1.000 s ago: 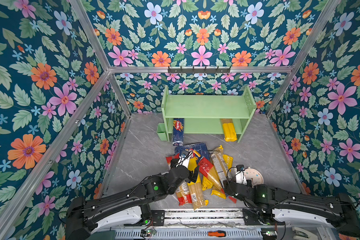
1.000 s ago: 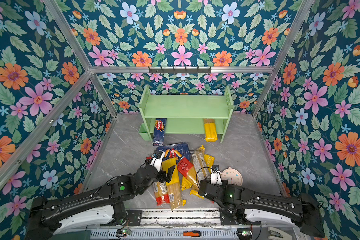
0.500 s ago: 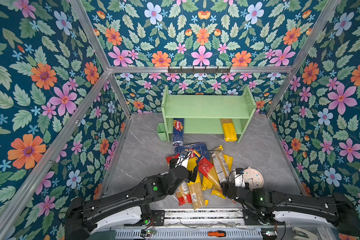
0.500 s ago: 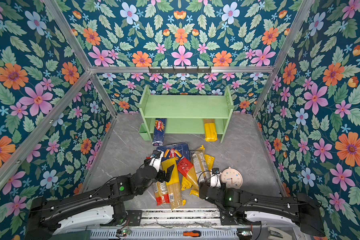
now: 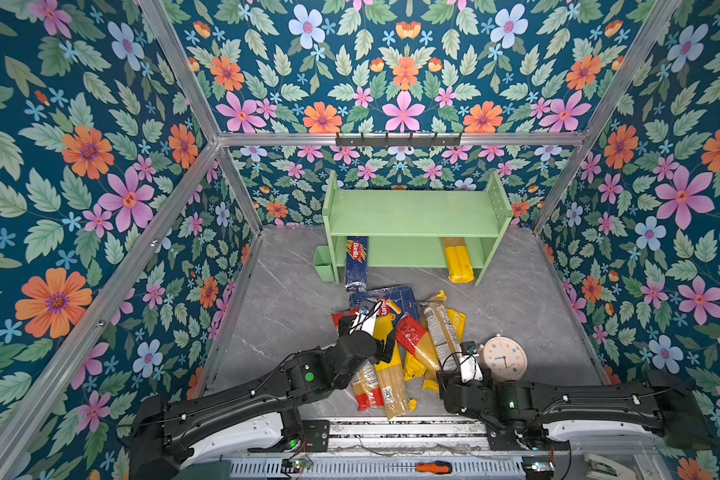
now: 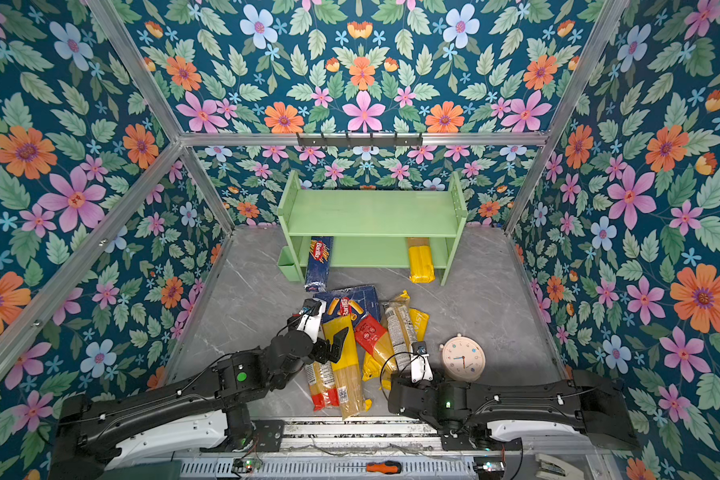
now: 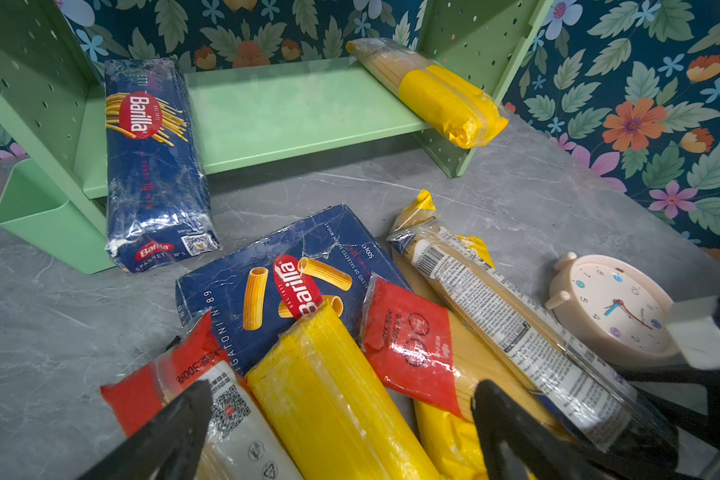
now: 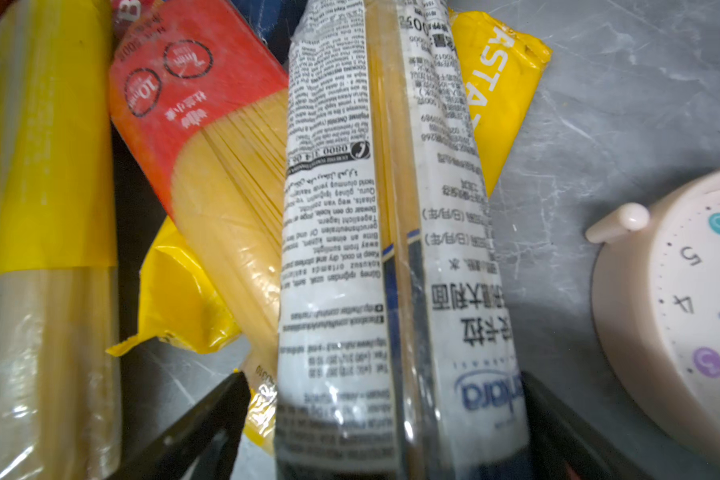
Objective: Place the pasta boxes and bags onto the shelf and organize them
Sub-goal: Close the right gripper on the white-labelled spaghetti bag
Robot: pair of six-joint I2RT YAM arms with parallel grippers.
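- the long spaghetti box (image 5: 357, 262) and one yellow-banded bag (image 5: 457, 259) lie on the lower tier of the shelf (image 5: 412, 212), with their front ends overhanging
- the wide rigatoni box (image 5: 395, 301) and several bags (image 5: 416, 349) lie heaped on the table (image 5: 292, 299), so most of the job is left
- the left gripper (image 7: 341, 390) gapes wide over a yellow bag (image 7: 329, 395); the right gripper (image 8: 383, 378) straddles a printed-label bag (image 8: 350, 208), jaws wide and holding nothing

Two boxes (image 5: 357, 257), at least six bags (image 5: 457, 259)
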